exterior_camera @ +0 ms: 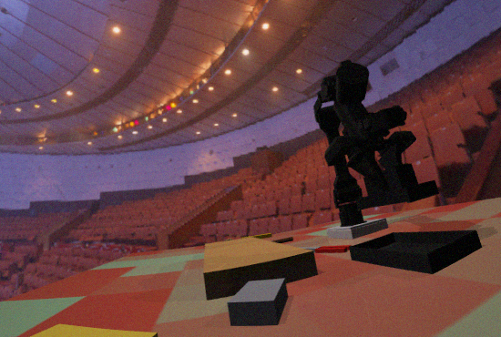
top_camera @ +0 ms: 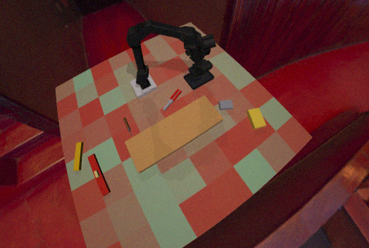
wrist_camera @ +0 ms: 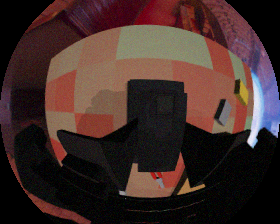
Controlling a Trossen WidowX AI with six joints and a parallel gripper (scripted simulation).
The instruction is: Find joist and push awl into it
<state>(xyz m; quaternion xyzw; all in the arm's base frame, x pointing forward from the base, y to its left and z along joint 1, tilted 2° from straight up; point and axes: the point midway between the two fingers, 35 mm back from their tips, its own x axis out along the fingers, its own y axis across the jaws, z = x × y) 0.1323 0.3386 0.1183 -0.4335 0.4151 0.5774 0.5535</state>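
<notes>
My gripper point(top_camera: 200, 64) point(wrist_camera: 156, 121) is shut on the dark, blocky stud finder point(top_camera: 200, 70) point(wrist_camera: 156, 118) point(exterior_camera: 416, 191) and holds it just above the black tray point(top_camera: 192, 84) point(exterior_camera: 414, 255) at the back right of the table. The stud finder hides the tray in the wrist view. The tan floor panel point(top_camera: 174, 132) point(exterior_camera: 257, 258) point(wrist_camera: 186, 188) lies flat in the middle of the table. The awl point(top_camera: 127, 125), thin and dark, lies on the table to the left of the panel.
Red-handled pliers point(top_camera: 171, 98) point(wrist_camera: 158, 177) lie between the arm's white base point(top_camera: 143, 90) and the panel. A grey block point(top_camera: 225, 104) point(exterior_camera: 257, 301) and a yellow block point(top_camera: 256, 118) lie right of the panel. A yellow bar point(top_camera: 78, 155) and red level point(top_camera: 98, 174) lie far left.
</notes>
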